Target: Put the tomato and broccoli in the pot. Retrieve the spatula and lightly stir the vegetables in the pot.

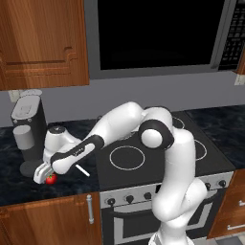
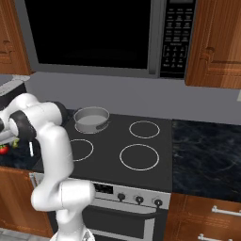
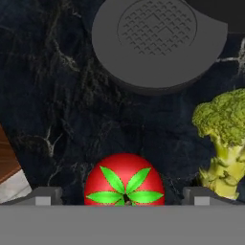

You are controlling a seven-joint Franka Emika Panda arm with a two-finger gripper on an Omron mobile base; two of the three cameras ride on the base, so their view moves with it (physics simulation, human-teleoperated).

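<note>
- We are on the first step: picking up the tomato (image 3: pixel 124 179) so it can go into the pot (image 2: pixel 91 119).
- Our gripper (image 1: pixel 44 174) is reaching down over the dark marble counter (image 1: pixel 14 184) at the far left of the left base view, in front of the coffee machine (image 1: pixel 28 129).
- In the hand view the jaws stand fully apart with the tomato centred between the two fingertips (image 3: pixel 44 195); nothing is held yet, and we cannot tell whether either pad is touching the fruit.
- The tomato sits on the counter at the gripper's tips, its green top facing the hand camera.
- The broccoli (image 3: pixel 222 139) stands just beside the tomato, to its right in the hand view, close to one fingertip but apart from the tomato.
- The round grey base of the coffee machine lies beyond the tomato in the hand view.
- The pot rests on the far left burner of the stove (image 2: pixel 155 155), well apart from the vegetables, and it looks empty from the right base view.
- A thin white handle, which we take for the spatula (image 1: pixel 82 170), lies on the counter just right of the gripper, near the stove's edge.
- Next, we judge the jaws should close squarely on the tomato without nudging the broccoli, then lift clear and swing right to the pot.
- The round fruit could roll or slip if the pads close off-centre.
</note>
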